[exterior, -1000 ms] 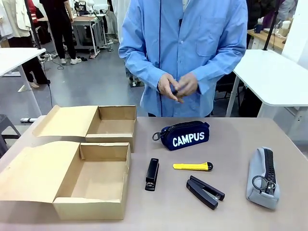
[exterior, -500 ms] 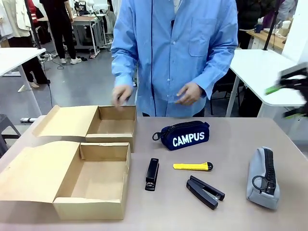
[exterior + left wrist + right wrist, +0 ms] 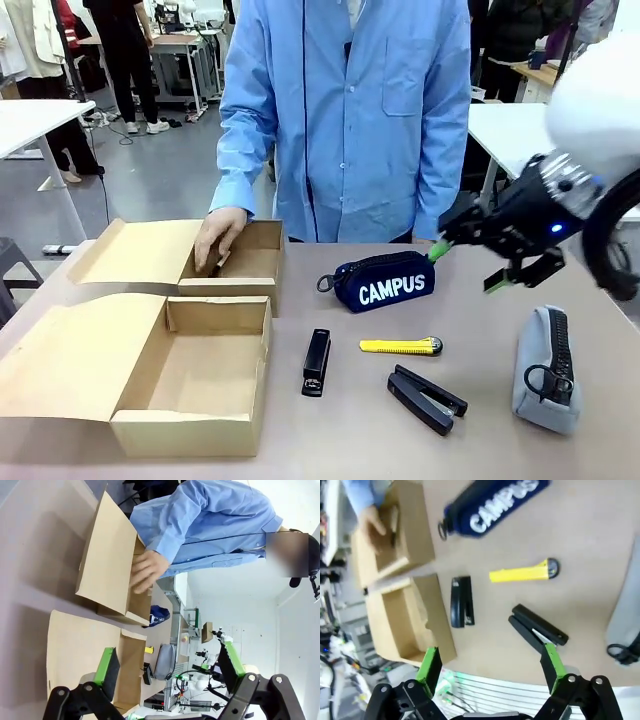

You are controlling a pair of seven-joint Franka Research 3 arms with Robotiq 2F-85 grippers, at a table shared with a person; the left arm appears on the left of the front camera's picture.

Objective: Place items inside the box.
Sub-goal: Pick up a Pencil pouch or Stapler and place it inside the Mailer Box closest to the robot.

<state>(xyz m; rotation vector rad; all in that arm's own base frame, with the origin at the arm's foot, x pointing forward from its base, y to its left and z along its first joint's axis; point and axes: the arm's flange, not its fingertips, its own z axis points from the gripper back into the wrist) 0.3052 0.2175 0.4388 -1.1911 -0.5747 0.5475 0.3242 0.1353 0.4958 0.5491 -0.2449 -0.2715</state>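
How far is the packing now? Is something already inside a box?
Done: nothing clearly; the near box looks empty. In hand: the person's hand reaches into the far box, though I cannot tell what it holds. The right gripper hovers open by the navy pouch; the left gripper is open too. Left on the table: that pouch, shut stapler, open stapler, yellow knife, grey case.

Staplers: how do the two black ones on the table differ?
The left stapler is shut and lies straight toward the person; the right stapler gapes open and lies diagonally. The left one sits beside the near box, the right one nearer the grey case. Both are black.
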